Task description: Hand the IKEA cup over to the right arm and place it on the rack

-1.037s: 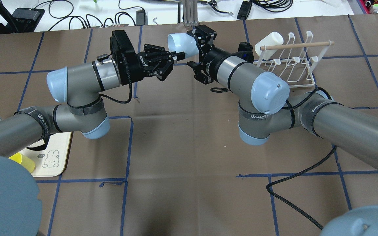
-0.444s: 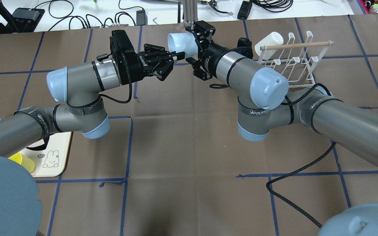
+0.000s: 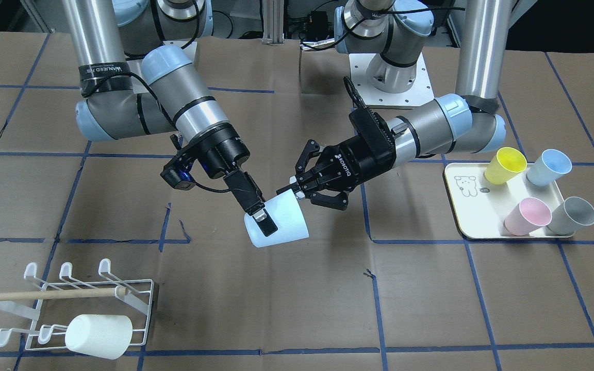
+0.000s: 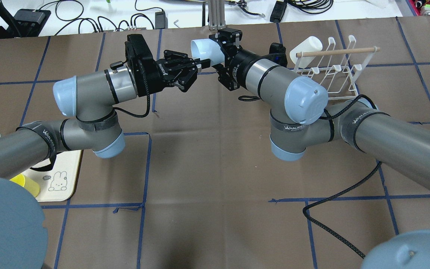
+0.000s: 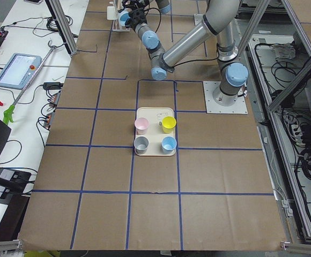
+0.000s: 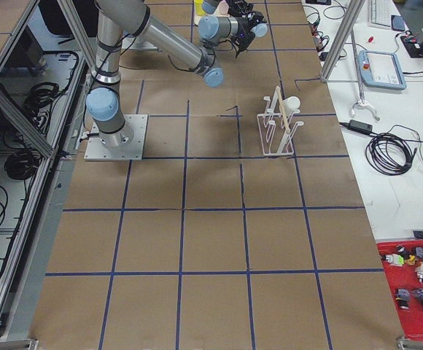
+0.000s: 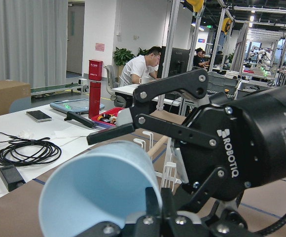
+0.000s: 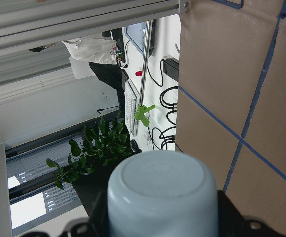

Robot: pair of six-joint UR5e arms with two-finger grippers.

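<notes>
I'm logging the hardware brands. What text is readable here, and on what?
"ROBOTIQ": on the body of the left gripper.
"WANJEED", as best I can read: black band on the right arm; smaller line beneath unreadable.
Print on the tray, beside the rabbit drawing: too small to read.

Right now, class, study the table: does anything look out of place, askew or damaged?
Only the blue tape: it is torn and curled at a grid corner near the tray. The left tool holds the pale-blue cup mid-air, as expected.
</notes>
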